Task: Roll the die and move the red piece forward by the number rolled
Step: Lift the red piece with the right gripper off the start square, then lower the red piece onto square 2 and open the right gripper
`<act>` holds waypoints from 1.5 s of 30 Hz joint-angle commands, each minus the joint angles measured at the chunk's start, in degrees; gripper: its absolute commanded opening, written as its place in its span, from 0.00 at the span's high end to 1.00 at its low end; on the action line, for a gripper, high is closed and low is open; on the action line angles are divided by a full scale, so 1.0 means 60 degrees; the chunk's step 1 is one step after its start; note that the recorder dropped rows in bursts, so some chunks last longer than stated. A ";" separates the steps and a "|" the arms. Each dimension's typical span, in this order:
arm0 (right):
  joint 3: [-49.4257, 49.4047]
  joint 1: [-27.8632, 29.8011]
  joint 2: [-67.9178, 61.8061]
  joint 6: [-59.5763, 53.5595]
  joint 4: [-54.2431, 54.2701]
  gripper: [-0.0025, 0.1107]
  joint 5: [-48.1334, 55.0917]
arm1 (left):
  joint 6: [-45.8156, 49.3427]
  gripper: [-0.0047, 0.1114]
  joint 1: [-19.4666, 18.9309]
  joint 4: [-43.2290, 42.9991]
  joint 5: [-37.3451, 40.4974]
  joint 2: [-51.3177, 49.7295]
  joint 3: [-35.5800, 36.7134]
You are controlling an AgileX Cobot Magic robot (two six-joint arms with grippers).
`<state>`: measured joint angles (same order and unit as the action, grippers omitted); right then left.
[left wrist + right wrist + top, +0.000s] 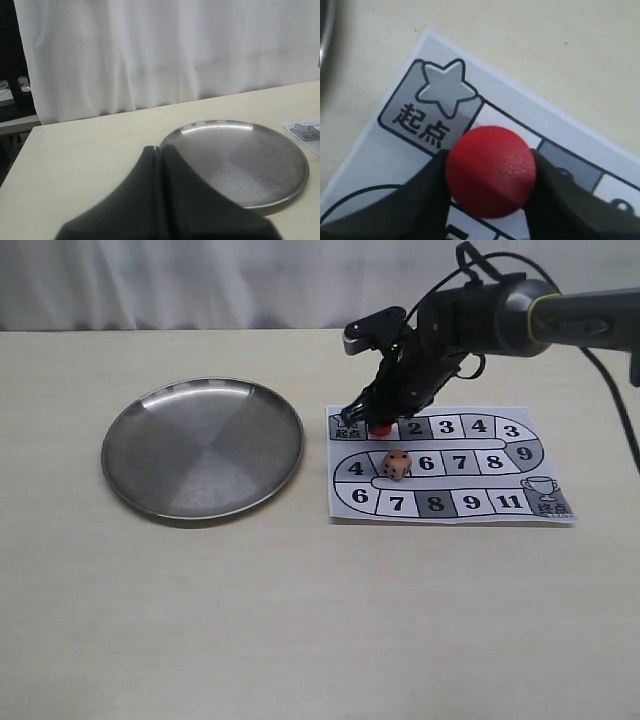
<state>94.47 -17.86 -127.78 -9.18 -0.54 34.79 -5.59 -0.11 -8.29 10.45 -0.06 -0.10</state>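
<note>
Exterior: the right arm slants down from the upper right, its right gripper (379, 419) at the red piece (382, 428) on the paper board's (470, 462) top row. The die (397, 465) — a pale cube — sits in the middle row.
Left wrist: the left gripper (160, 149) is pressed closed near the round steel plate (280, 165).
Right wrist: black fingers (427, 200) clamp the upright cylinder — its round top faces the lens.

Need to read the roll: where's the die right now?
Exterior view: the die sits on the board, middle row, between squares 4 and 6, right of the plate.
</note>
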 commanded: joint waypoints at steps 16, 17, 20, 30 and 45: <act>-0.0036 0.1038 0.0442 0.0257 -0.0028 0.94 -0.0108 | -0.0009 0.96 0.0023 0.0035 -0.0086 0.0009 0.0017; -0.0036 0.1038 0.0190 0.0257 -0.0028 0.94 -0.0108 | -0.0009 0.96 0.0023 0.0035 -0.0086 0.0009 0.0017; -0.0036 0.1038 -0.0427 0.0257 -0.0028 0.94 0.0036 | -0.0009 0.96 0.0023 0.0035 -0.0086 0.0009 0.0017; -0.0036 0.0980 -0.0617 0.0257 0.0266 0.94 0.0172 | -0.0009 0.96 0.0023 0.0035 -0.0086 0.0009 0.0017; -0.0036 0.0956 -0.0610 0.0257 0.0410 0.94 0.0786 | -0.0009 0.96 0.0023 0.0035 -0.0086 0.0009 0.0017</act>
<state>94.82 -11.96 -130.58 -7.72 1.34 35.08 -5.59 -0.11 -8.29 10.45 -0.06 -0.10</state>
